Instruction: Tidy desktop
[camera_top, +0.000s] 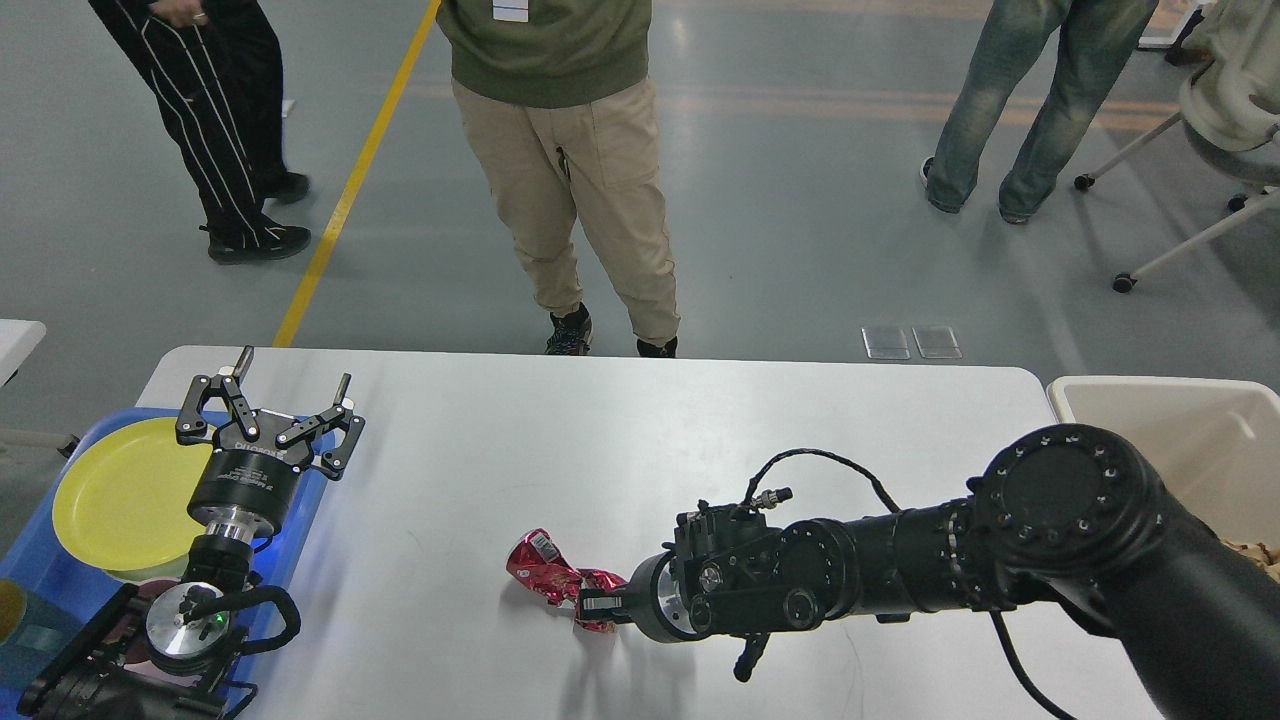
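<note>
Upper frame I see grey floor (800, 200), a yellow line (350, 190) upper left, and a wheeled chair (1220, 120) upper right.

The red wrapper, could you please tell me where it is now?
In the head view, the wrapper lies near the desktop's front centre, at the right hand's fingertips.
</note>
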